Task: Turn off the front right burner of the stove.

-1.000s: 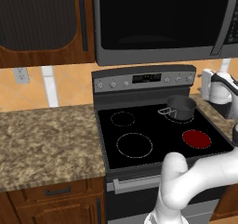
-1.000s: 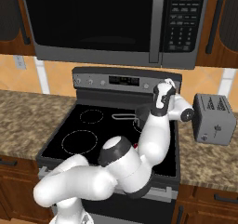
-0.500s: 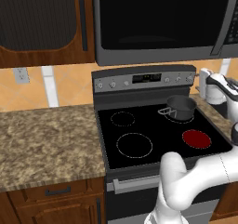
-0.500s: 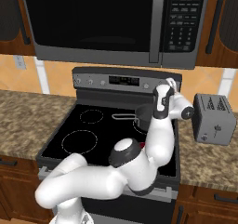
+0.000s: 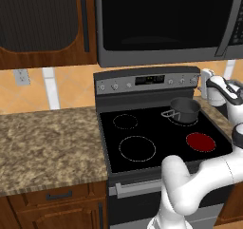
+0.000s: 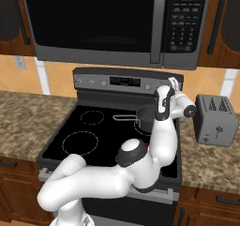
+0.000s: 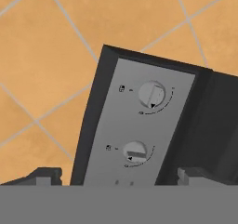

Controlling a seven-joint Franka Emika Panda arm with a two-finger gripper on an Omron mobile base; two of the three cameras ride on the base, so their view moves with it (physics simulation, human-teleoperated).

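Tool [image 7: 118,175] wide open, empty, before two knobs [image 7: 151,95] on stove [image 5: 161,133].

My own arm hides the front right burner [image 5: 200,141] in the right base view. The hand view shows my pincer's [image 7: 118,181] fingertips at the bottom, so their gap is plainly wide. Ahead of it, the knob [image 7: 151,94] icons are too small.

Knobs [image 7: 151,95] unobstructed — saucepan [image 5: 184,110] sits below.
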